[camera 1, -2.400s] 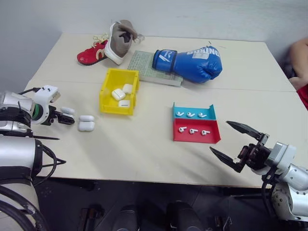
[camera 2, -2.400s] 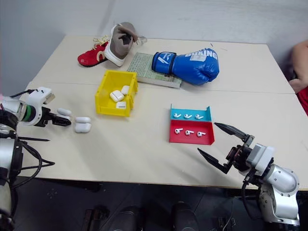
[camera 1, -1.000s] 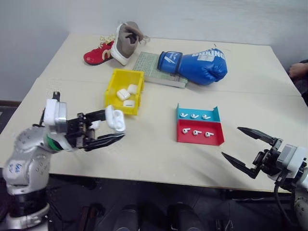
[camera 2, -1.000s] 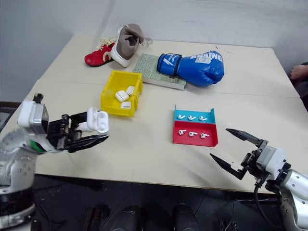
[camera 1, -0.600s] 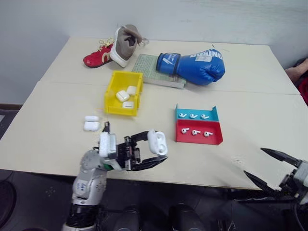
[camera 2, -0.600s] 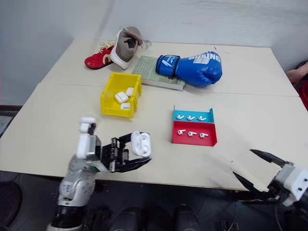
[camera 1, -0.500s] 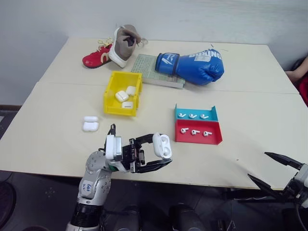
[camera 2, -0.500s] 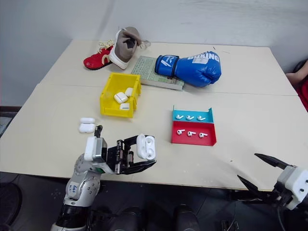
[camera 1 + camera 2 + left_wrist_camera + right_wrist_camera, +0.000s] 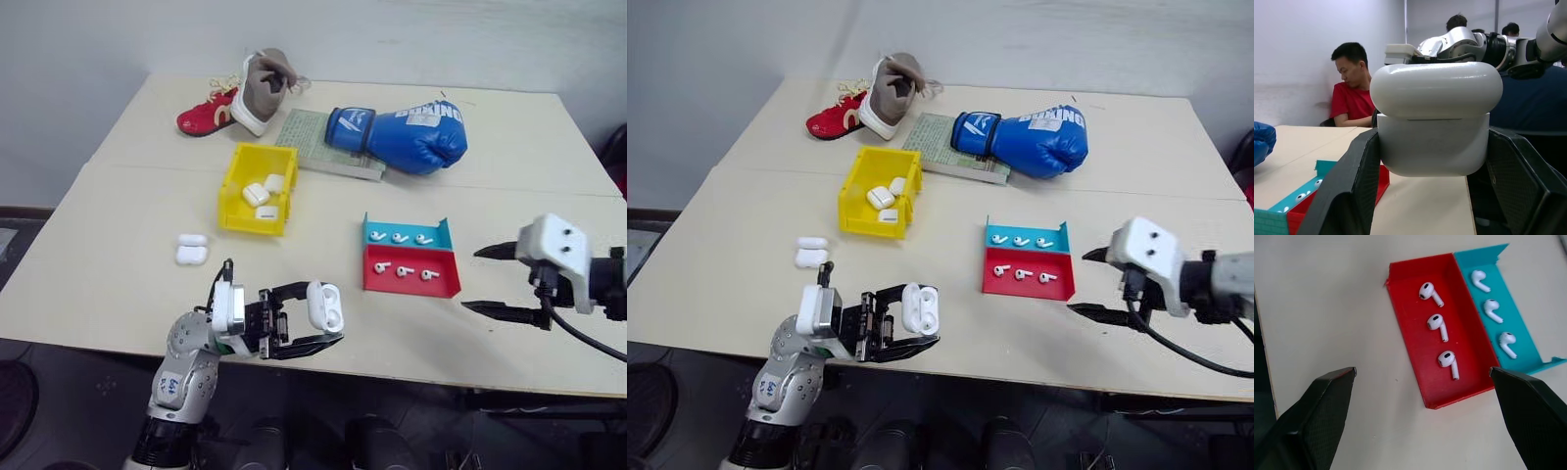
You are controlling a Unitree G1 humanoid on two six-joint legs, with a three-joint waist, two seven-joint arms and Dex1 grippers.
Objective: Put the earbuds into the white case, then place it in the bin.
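A pale table (image 9: 118,255) against a grey wall carries a shoe, a boxing glove and the yellow bin (image 9: 257,189). My left pincer (image 9: 313,323) reaches rightward over the near edge, clamped on the white case (image 9: 325,305). My right pincer (image 9: 482,281) stands spread beside the red tray (image 9: 409,284) of earbuds (image 9: 1434,322)

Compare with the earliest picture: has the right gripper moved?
Yes. The right gripper has turned to hang level with the red tray.
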